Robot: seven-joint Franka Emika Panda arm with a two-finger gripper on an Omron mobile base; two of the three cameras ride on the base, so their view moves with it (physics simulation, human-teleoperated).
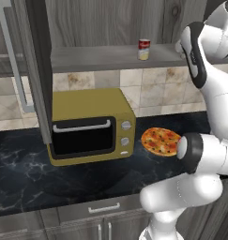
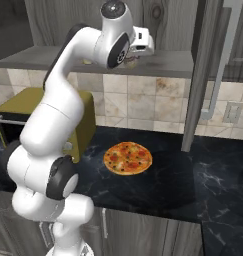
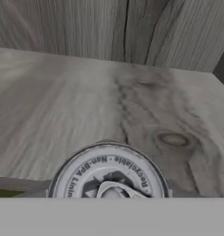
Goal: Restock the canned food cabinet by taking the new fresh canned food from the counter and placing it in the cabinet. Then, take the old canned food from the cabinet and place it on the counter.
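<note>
Cabinet (image 1: 110, 28) fills the upper part of both base views, grey wood-grain with its thick shelf board running across and its dark door swung wide at upper left of the left base view, which leaves the shelf open to the arm. Below it the black marble counter (image 1: 26, 164) spreads across the lower half, carrying a yellow microwave (image 1: 89, 124) at centre left and a pizza (image 1: 161, 141) just right of it. On the shelf board, upper centre-right of the left base view, the old canned food (image 1: 143, 49) stands upright, bright red above and pale yellow below, apart from the arm and seemingly not yet handled. The arm reaches up so that its hand sits at shelf height, upper centre of the right base view, where the pincer (image 2: 130, 60) is partly masked by the wrist. In the hand view a silver can top with a pull tab, most likely the new fresh canned food (image 3: 109, 177), sits at bottom centre against the camera, over the shelf wood. The pincer looks closed around this can, presumably holding it upright for setting down on the board.
</note>
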